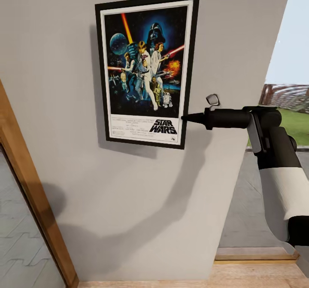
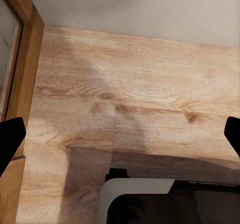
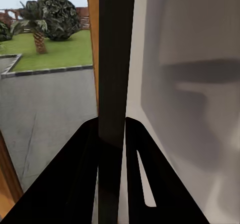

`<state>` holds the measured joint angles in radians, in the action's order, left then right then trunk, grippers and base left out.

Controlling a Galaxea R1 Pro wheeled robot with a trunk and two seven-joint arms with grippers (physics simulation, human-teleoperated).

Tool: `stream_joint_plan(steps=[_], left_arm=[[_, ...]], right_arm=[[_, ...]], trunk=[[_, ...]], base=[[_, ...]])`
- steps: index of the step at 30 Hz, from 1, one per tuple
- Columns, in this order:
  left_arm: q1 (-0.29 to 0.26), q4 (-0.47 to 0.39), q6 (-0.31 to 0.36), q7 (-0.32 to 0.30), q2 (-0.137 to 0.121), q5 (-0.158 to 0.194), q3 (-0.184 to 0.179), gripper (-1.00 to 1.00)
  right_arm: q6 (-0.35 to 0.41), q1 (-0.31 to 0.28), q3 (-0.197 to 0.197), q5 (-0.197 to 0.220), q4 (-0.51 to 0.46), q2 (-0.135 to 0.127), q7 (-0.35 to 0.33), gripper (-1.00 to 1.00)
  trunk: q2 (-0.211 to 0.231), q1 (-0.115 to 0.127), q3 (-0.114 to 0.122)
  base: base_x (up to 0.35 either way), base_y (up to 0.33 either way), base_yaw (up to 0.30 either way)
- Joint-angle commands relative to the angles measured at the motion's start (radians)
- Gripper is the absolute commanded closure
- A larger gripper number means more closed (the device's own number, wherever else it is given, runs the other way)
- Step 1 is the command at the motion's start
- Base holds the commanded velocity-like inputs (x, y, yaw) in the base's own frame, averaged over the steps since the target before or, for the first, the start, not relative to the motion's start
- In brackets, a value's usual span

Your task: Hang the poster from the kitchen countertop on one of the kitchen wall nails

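Your right gripper (image 1: 185, 117) is pinching the lower right edge of the poster (image 1: 146, 68), which is held out in front of the grey wall (image 1: 240, 43) in the upper middle of the head view, its sides narrowing slightly toward the bottom. In the right wrist view the dark frame edge (image 3: 116, 58) runs straight up between the two fingers (image 3: 75, 184), which are closed on it, so the grip looks firm.

No nail can be seen; if there is one, it is hidden behind the frame. So judge the hang by feel and by how the poster sits, not by sight of the hook.

Before you let go, keep the poster upright. Keep the frame pressed to the wall while you do it, so it does not slip off whatever holds it.

Then ease the fingers apart slowly and pause. If the poster drops or swings, close again at once. Pull the arm straight back toward the right, away from the frame edge, not across the picture.

Your left gripper (image 2: 120, 134) hangs spread and holding nothing above the wooden floor (image 2: 130, 88); leave it there, well clear.
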<state>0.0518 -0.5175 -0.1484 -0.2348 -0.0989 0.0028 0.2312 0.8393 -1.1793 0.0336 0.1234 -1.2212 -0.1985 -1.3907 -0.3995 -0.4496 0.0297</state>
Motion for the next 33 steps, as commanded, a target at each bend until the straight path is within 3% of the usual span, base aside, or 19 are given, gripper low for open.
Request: stream_joint_plan(steps=[1,22,26,33], left_arm=[[0.0,-0.001,0.0,-0.008,0.001,0.0,0.005,-1.0],[0.001,0.0,0.0,-0.008,-0.001,0.0,0.007,-1.0],[0.0,-0.001,-0.001,-0.011,0.0,0.0,0.049,-1.0],[0.001,0.0,-0.002,-0.012,0.001,0.0,0.065,-1.0]], right_arm=[[0.011,0.0,0.002,0.007,0.0,-0.001,-0.001,1.0],[0.011,0.0,0.002,0.007,0.0,-0.001,-0.001,1.0],[0.011,0.0,0.002,0.007,0.0,-0.001,-0.001,1.0],[0.011,0.0,0.002,0.007,0.0,-0.001,-0.001,1.0]], trunk=[[-0.001,0.0,0.0],[-0.001,0.0,0.0],[-0.001,0.0,0.0],[-0.001,0.0,0.0]], base=[[0.0,0.013,0.0],[0.002,0.001,0.0],[0.174,0.0,0.0],[0.063,0.0,0.0]])
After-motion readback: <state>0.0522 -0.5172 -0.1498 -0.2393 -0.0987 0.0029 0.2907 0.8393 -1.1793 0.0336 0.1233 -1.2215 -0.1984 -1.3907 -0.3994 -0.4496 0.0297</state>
